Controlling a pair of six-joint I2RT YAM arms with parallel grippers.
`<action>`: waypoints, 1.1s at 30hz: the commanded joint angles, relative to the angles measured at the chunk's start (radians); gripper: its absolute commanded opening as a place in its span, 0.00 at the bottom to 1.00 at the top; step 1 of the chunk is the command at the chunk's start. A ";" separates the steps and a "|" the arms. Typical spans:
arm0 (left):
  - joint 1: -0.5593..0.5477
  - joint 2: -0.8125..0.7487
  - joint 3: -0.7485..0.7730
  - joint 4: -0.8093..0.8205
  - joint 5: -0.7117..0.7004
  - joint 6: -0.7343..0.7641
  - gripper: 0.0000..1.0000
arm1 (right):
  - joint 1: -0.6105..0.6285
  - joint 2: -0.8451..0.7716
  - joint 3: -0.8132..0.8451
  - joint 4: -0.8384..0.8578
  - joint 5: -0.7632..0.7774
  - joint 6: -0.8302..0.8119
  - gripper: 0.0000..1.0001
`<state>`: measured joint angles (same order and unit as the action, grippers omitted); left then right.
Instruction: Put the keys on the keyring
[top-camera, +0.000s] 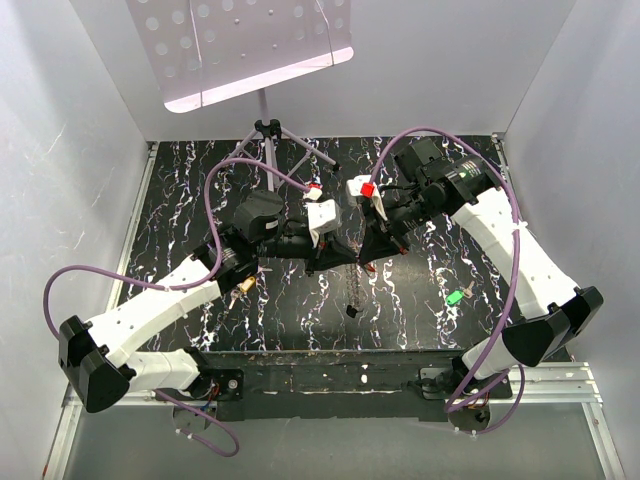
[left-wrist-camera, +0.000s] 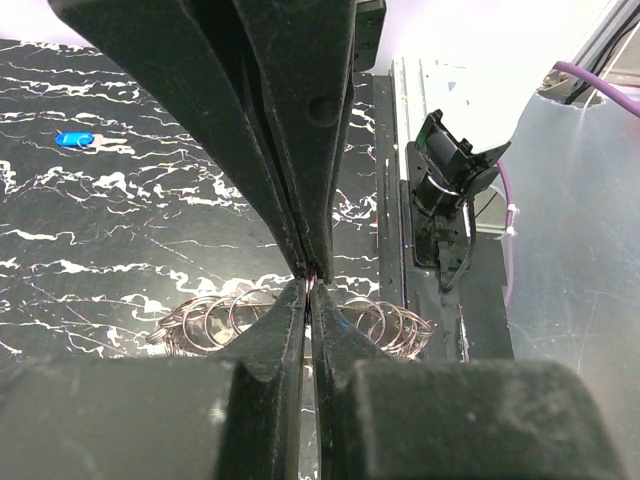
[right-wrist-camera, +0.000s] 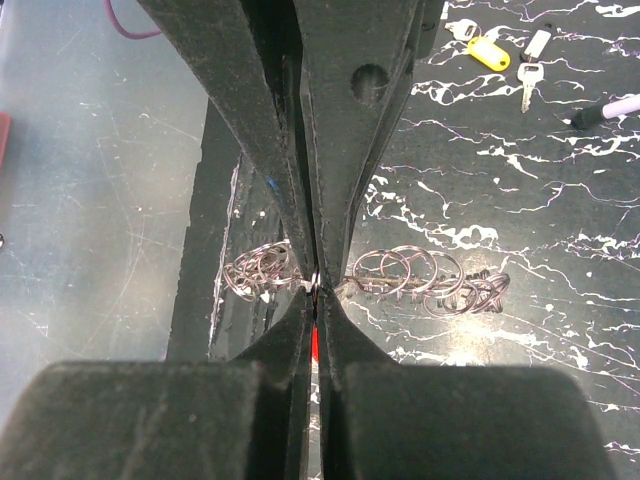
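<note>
Both grippers meet tip to tip above the middle of the black marbled table (top-camera: 180, 200). A chain of thin wire keyrings (top-camera: 352, 290) hangs from where they meet. It shows behind the jaws in the left wrist view (left-wrist-camera: 215, 320) and the right wrist view (right-wrist-camera: 430, 275). My left gripper (left-wrist-camera: 308, 292) is shut, its tips pinching a ring of that chain. My right gripper (right-wrist-camera: 315, 300) is shut too, with a sliver of a red key (right-wrist-camera: 315, 345) between its jaws. A green key (top-camera: 455, 297) lies to the right, a blue key (left-wrist-camera: 75, 140) further off, and brass keys (top-camera: 241, 288) lie by the left arm.
A yellow tag (right-wrist-camera: 487, 52), a silver key (right-wrist-camera: 527, 78) and a white pen (right-wrist-camera: 610, 106) lie on the table beyond the grippers. A perforated stand (top-camera: 240, 45) on a tripod rises at the back. White walls close in both sides.
</note>
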<state>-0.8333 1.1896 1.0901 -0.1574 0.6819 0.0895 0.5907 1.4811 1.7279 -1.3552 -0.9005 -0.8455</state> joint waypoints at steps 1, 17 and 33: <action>0.002 -0.039 -0.019 0.019 -0.010 -0.016 0.00 | 0.003 -0.015 0.044 -0.133 -0.063 -0.007 0.03; 0.002 -0.185 -0.275 0.584 -0.099 -0.327 0.00 | -0.150 -0.116 -0.046 -0.010 -0.357 0.111 0.41; 0.000 -0.179 -0.341 0.707 -0.127 -0.433 0.00 | -0.152 -0.073 -0.044 0.068 -0.360 0.204 0.41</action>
<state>-0.8333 1.0321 0.7582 0.4797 0.5697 -0.3214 0.4404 1.3937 1.6787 -1.3174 -1.2449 -0.6720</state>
